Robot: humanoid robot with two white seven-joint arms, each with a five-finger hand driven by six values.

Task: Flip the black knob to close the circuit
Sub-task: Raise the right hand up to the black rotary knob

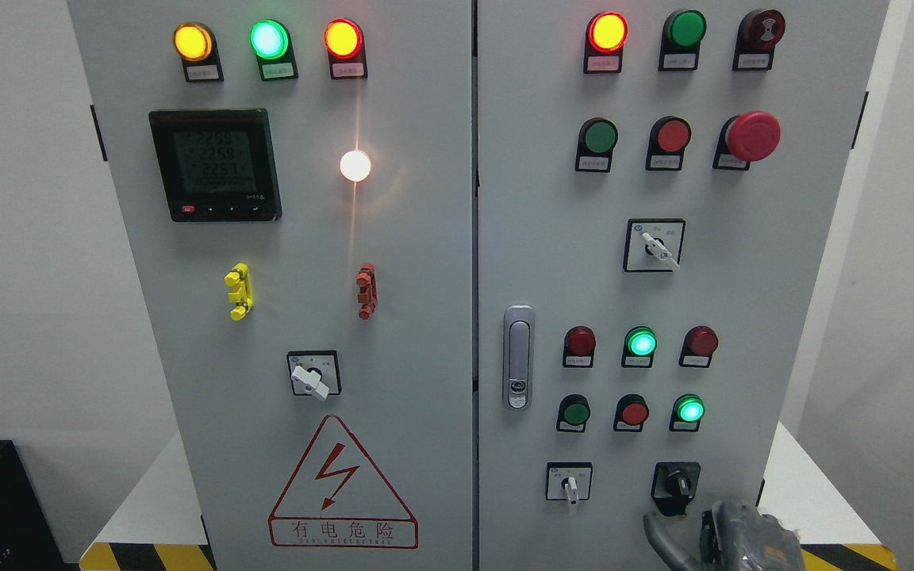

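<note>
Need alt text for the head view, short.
A robot hand enters at the lower right, just below the black knob on the right door of a grey control cabinet. The doors carry lit indicator lamps, push buttons, a digital meter and a red mushroom button.

Right hand [731, 531] low, fingers raised

This looks like an electrical lab or industrial training room. A grey control cabinet [441, 317] with two doors fills the view, covered with lit lamps [268, 38], push buttons [600, 136], rotary switches [653, 246], a digital meter [215, 165] and a red mushroom stop button [752, 136]. A red triangle warning sign [343, 484] with a lightning bolt sits low on the left door. Yellow-black hazard tape [147, 557] marks the base edge, with plain white walls [21, 238] behind.
</note>
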